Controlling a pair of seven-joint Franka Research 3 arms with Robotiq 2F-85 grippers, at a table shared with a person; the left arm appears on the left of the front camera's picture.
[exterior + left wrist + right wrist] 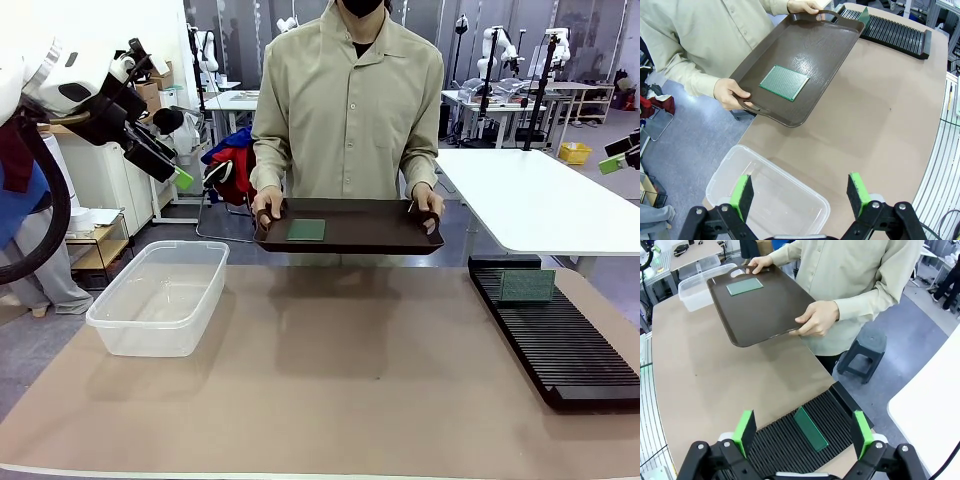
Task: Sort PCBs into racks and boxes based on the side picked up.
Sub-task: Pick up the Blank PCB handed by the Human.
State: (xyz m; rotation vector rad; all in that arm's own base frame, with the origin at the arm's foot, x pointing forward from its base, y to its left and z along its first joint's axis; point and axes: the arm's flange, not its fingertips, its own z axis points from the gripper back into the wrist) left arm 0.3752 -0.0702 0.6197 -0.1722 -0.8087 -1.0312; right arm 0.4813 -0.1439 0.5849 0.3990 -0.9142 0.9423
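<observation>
While a person [345, 110] holds the tray [370, 232] carrying one PCB [306, 230] | your jaws: both pairs apart, empty | other PCB [527, 285] upright in rack [570, 350]

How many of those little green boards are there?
2. One green board lies flat on the brown tray held by the person. The other board stands at the black rack's far end. None seems hidden.

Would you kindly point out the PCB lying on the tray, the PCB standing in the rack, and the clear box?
Lying PCB [785, 83]: left wrist view, centre of its top face.
Standing PCB [810, 429]: right wrist view, middle of its broad face.
Clear box [145, 338]: front view, its near wall.
</observation>
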